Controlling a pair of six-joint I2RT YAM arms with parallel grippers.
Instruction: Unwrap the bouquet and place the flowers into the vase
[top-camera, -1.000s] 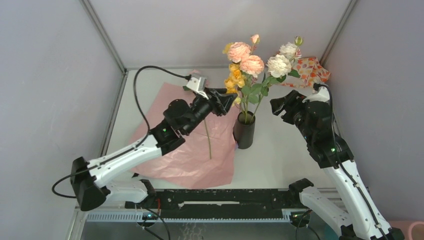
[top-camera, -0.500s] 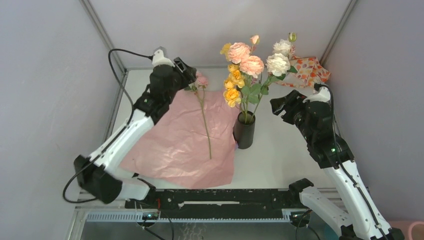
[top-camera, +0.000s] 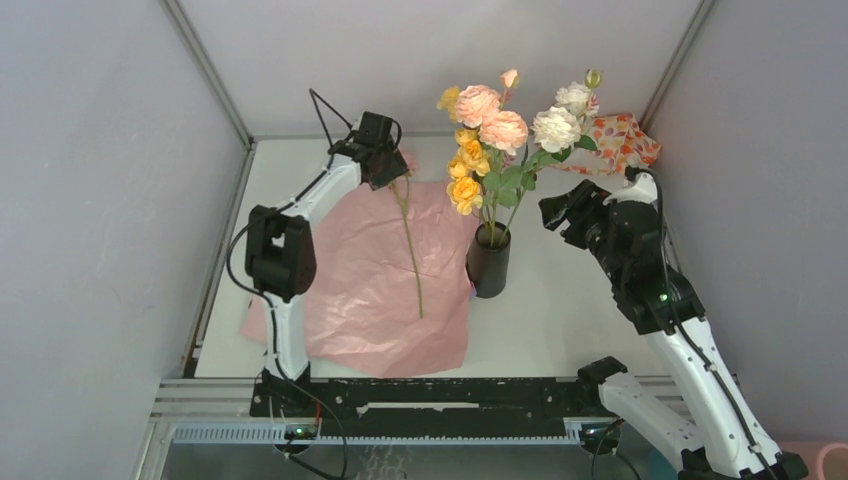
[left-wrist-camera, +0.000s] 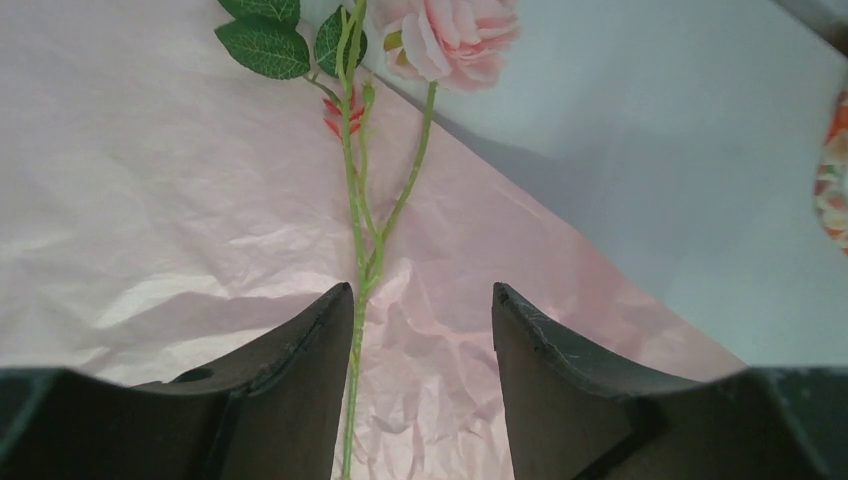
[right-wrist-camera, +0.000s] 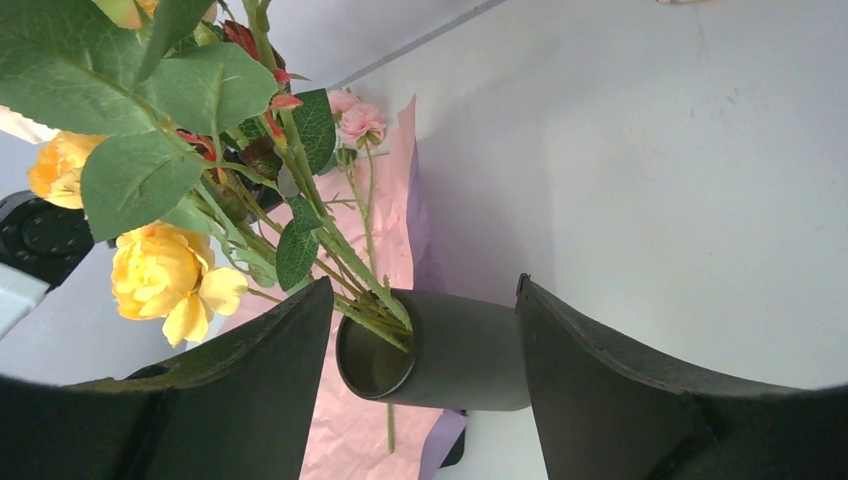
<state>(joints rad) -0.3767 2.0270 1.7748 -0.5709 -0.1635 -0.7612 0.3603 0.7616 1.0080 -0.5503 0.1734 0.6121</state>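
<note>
The bouquet's pink paper (top-camera: 370, 280) lies spread flat on the table. One pink rose (left-wrist-camera: 455, 35) lies on it, its thin green stem (top-camera: 412, 265) running toward the near edge. My left gripper (top-camera: 385, 168) hangs open over the stem's upper end. In the left wrist view the stem (left-wrist-camera: 357, 255) passes between the fingers, close to the left fingertip (left-wrist-camera: 330, 310). The black vase (top-camera: 488, 265) stands upright at the paper's right edge, holding several flowers (top-camera: 500, 125) in peach, yellow and white. My right gripper (top-camera: 562, 212) is open, to the right of the vase (right-wrist-camera: 470, 350) and apart from it.
An orange-flowered patterned cloth (top-camera: 625, 140) lies at the back right corner. Grey walls close in the table on the left, back and right. The flower heads lean out above the vase toward the back. The paper's purple underside (right-wrist-camera: 440, 440) shows by the vase's foot.
My left arm has swung away from the vase to the back left and now reaches over the lying rose's head end. The right arm has not moved.
</note>
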